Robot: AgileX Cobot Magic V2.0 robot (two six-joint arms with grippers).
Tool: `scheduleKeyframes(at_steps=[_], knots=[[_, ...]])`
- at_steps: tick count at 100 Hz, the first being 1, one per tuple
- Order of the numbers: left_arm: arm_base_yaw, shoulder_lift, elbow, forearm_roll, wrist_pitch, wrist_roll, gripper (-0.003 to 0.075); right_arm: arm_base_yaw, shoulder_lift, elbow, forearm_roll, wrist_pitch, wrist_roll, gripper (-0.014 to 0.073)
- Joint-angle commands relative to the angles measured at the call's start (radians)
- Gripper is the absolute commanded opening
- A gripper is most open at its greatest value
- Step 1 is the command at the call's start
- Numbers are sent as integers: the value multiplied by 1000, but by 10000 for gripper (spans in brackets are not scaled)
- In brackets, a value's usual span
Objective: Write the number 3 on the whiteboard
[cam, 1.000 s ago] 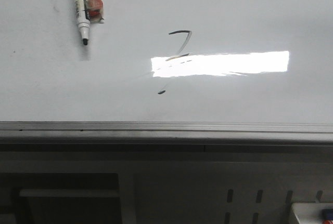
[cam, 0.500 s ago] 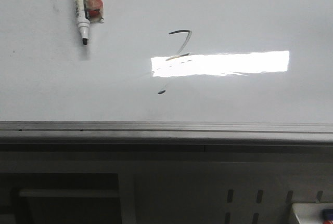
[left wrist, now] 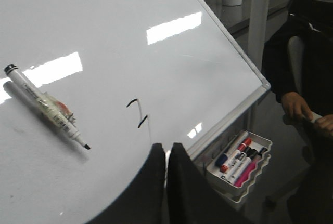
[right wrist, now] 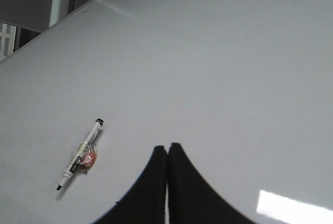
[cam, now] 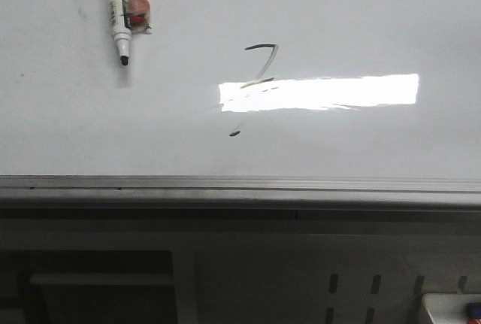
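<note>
The number 3 [cam: 255, 76] sits at upper centre of the whiteboard [cam: 376, 143], a marker [cam: 117, 8] lying upper left. Left gripper [left wrist: 166, 154] jaws are slightly apart and right gripper [right wrist: 167, 151] jaws are pressed together, holding nothing, apart from the strokes.

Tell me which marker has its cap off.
The white marker lying alone on the whiteboard, its black tip bare; the markers in the tray beside the board appear capped.

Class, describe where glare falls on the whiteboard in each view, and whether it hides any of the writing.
Front view: a bright rectangular glare washes out the middle of the number 3. Left wrist view: two glare patches on the whiteboard, clear of the strokes. Right wrist view: one patch at the corner; no strokes visible.
</note>
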Motion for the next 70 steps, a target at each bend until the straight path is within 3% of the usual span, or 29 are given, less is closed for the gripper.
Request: scheduleKeyframes(at_steps=[1, 13, 29, 46, 70], knots=[[36, 4, 16, 54, -159, -1, -20, -5, 7, -23, -5, -68, -2, -64], [151, -30, 142, 185, -325, -61, -20, -5, 7, -23, -5, -68, -2, -64], [330, -105, 336, 466, -457, -435, -20, -5, 7, -23, -5, -68, -2, -64], [437, -176, 475, 483, -457, -561, -20, -5, 7, -23, -5, -68, -2, -64], [448, -218, 473, 476, -166, -561, -20, -5, 7, -23, -5, -68, -2, -64]])
